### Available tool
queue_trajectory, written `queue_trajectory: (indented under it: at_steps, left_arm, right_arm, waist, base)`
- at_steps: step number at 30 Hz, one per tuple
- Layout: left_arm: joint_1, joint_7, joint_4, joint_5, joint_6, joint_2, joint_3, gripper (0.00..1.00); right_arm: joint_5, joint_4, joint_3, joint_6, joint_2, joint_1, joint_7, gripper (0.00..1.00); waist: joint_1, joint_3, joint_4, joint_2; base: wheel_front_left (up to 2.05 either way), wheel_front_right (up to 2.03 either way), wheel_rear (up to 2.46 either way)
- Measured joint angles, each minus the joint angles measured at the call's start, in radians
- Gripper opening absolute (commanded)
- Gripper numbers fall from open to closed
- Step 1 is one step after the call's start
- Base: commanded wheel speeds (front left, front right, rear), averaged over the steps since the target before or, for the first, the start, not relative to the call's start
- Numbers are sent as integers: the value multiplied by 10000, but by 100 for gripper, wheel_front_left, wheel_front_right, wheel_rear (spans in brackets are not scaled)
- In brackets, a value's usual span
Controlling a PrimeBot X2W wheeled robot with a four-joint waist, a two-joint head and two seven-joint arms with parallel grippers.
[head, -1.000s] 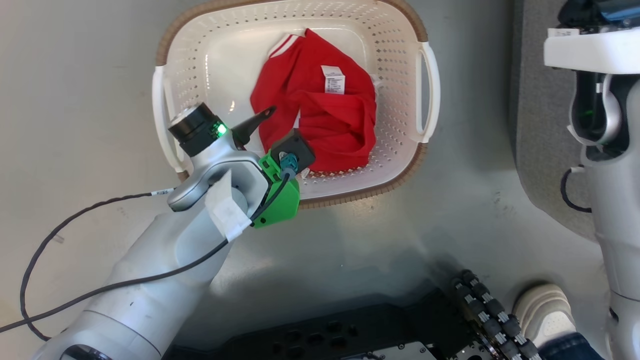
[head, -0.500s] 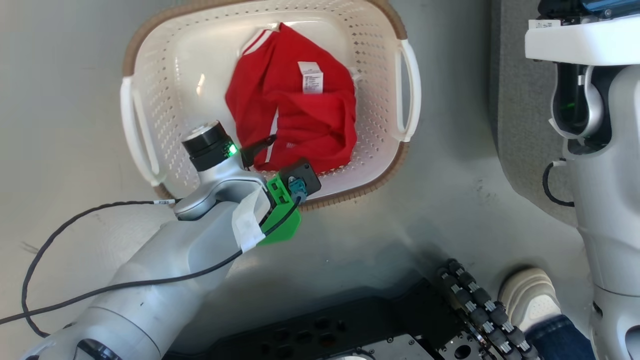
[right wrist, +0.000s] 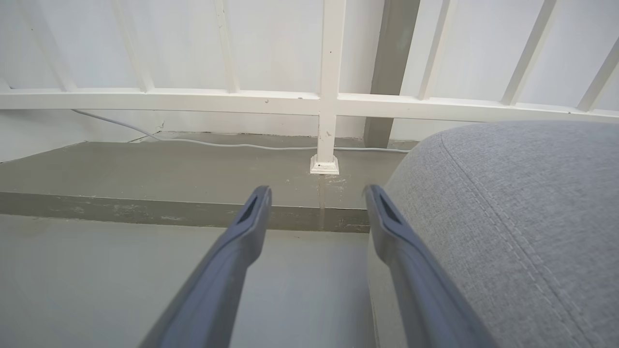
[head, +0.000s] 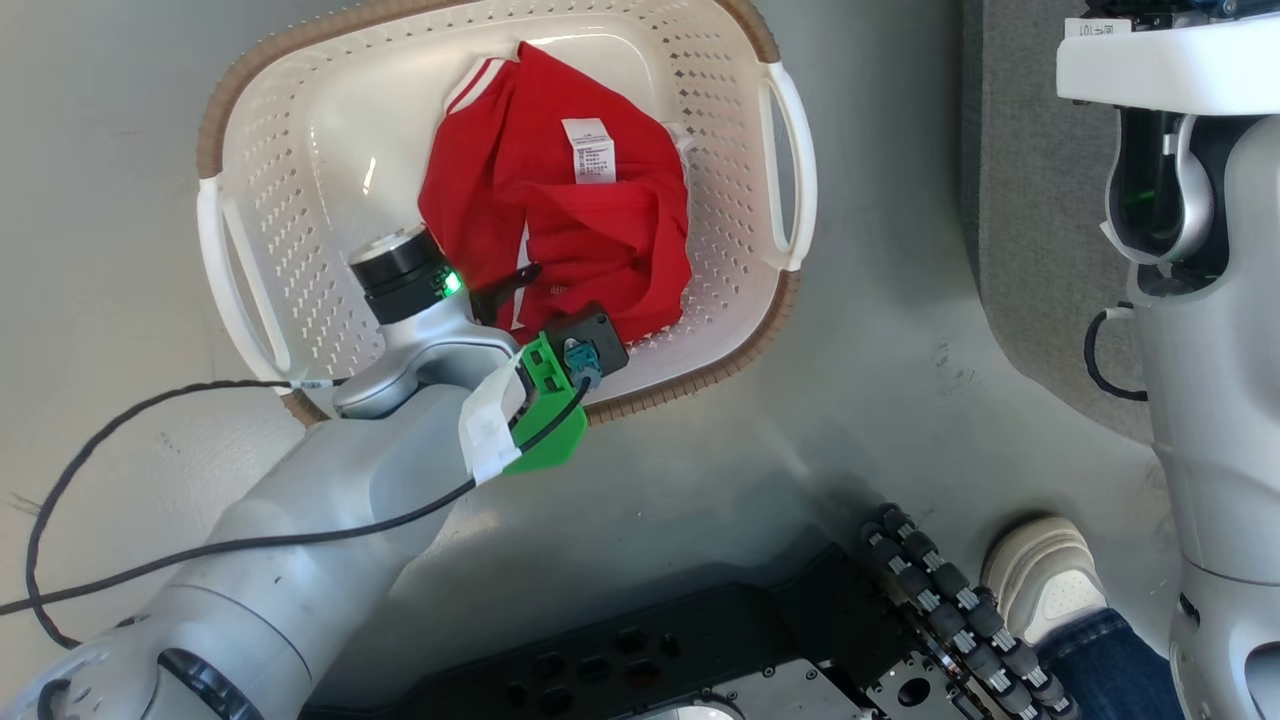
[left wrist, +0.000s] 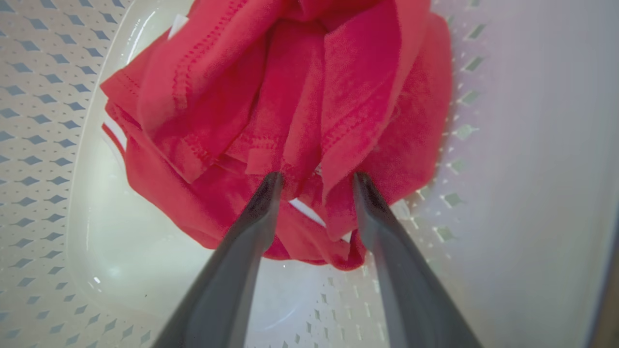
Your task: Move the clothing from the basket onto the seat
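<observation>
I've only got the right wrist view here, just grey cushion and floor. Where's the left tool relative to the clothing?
Observer: The left tool is down inside the basket, its tips at the near edge of the red clothing.
Operator: Is it shut on the fabric?
Observer: No. Its fingers stand apart, with a fold of fabric between them.
Operator: Anyone close to the robot?
Observer: Yes, a person's white shoe stands right beside the robot's black base.
</observation>
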Motion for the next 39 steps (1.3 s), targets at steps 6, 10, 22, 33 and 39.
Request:
queue_trajectory:
  at_steps: [6, 10, 22, 33, 39]
  left_arm:
    - [-169, -148, 199, -274, 0, 8, -309, 0]
    - [-193, -355, 245, -606, 0, 8, -420, 0]
    - [-478, -1195, -245, -1557, 0, 0, -111, 0]
    - [-477, -2031, -516, -2663, 21, -15, 872, 0]
    - [-451, -2261, -568, -3244, 205, -40, 1478, 0]
  right_arm:
    - [-86, -15, -100, 0, 38, 0, 0, 100]
    - [-128, 6, -199, 0, 67, 1, 0, 100]
    - [-305, 194, -454, 100, 79, 25, 0, 100]
    - [-470, 656, -708, 276, -113, 592, 0, 100]
    - [-479, 993, -755, 403, -117, 1152, 0, 100]
  waist:
    - [0, -13, -39, 0]
    - [0, -84, -28, 0]
    - [0, -646, 180, 0]
    - [0, -1572, 501, 0]
    - [0, -2253, 697, 0]
  base:
    - [0, 0, 0]
    - [0, 0, 0]
    - [0, 0, 0]
    - [0, 0, 0]
    - [0, 0, 0]
